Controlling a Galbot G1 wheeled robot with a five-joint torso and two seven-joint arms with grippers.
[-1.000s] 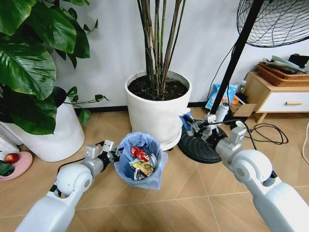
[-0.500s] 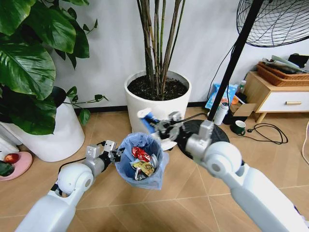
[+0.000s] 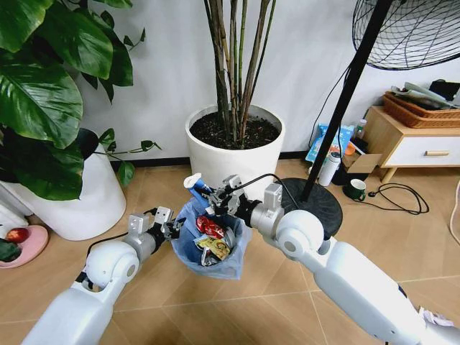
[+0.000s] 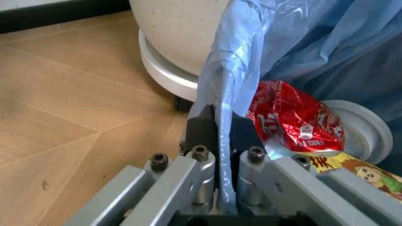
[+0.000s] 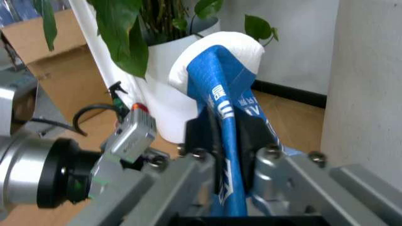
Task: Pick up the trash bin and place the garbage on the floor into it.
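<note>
Trash bin [image 3: 209,241] held off the floor [image 3: 273,287] by left gripper [image 3: 174,230] pinched on its bag rim, mouth up to catch the blue-white packet [image 3: 195,187] clamped in right gripper [image 3: 213,203] just over it.

Both arms are glossy white with rounded shells and silver-grey metal wrist sections. The left gripper [image 4: 218,141] has black fingers bolted to a grey aluminium frame with dark hex screws. The right gripper [image 5: 227,136] matches. Black cables run along each wrist.
</note>
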